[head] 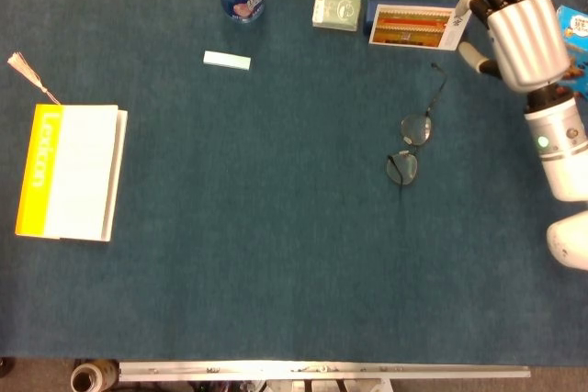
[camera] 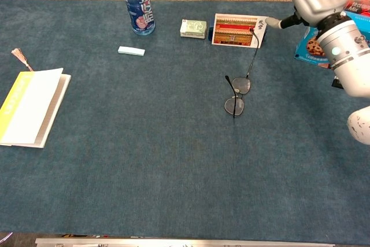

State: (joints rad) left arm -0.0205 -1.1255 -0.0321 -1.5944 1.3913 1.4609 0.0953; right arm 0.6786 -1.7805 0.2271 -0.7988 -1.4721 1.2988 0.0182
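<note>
The head view looks straight down on the blue-carpeted desk (head: 276, 273); the chest view faces it obliquely from the front, sharing its whole top.

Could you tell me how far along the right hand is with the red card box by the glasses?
Nothing looks finished: the red card box lies flat on the table, beside the glasses. In hand: the right hand hovers open at the box's right end, holding nothing. Left: gripping and lifting the box. The left hand is out of view.
</note>
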